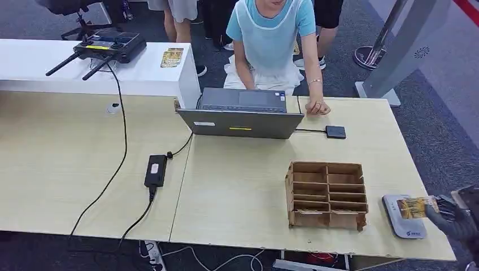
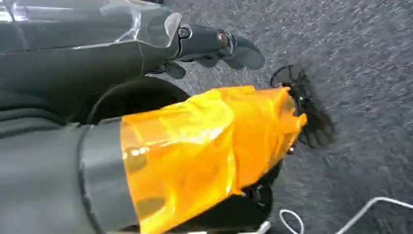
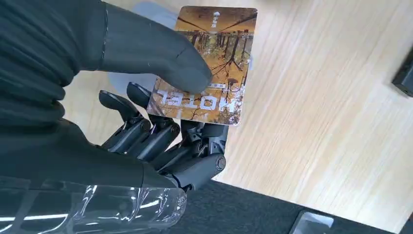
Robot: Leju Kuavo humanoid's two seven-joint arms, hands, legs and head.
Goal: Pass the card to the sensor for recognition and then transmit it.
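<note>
A brown-orange card (image 1: 417, 206) printed with "HOTEL" (image 3: 209, 63) is pinched in my right hand (image 1: 452, 217) between the thumb (image 3: 160, 53) and the dark fingers (image 3: 160, 141) beneath it. The card hovers flat over the grey sensor pad (image 1: 398, 226) at the table's front right corner. In the right wrist view the pad's pale edge (image 3: 146, 10) peeks out behind the card. My left hand (image 2: 214, 46) hangs over the dark carpet, its fingers stretched out and holding nothing.
A cardboard compartment box (image 1: 326, 195) stands just left of the sensor. Across the table sits a person, one hand (image 1: 317, 107) resting beside an open laptop (image 1: 243, 116) and a small black device (image 1: 335, 132). A power adapter (image 1: 155, 170) and cables lie to the left.
</note>
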